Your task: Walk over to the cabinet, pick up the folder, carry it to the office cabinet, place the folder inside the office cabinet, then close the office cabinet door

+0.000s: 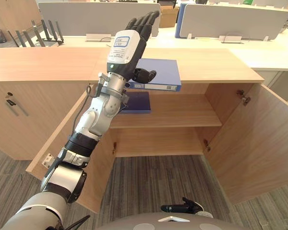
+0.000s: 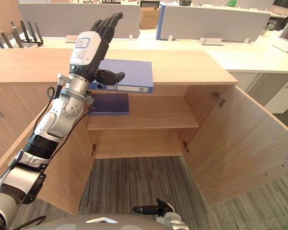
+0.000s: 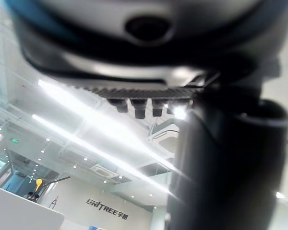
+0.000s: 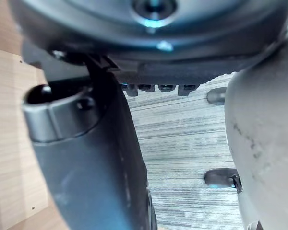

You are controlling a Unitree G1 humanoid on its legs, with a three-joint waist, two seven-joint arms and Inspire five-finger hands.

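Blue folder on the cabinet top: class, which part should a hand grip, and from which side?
Probably the spine, from the front. The blue folder lies flat on the cabinet top with its thick spine along the near edge, so a hand can close over the cover, thumb on the spine. The open left hand hovers before it.

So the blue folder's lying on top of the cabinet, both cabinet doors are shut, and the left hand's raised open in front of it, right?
Not the doors: both cabinet doors stand open, as the left eye view shows. The blue folder does lie on the cabinet top, the left hand raised open before it.
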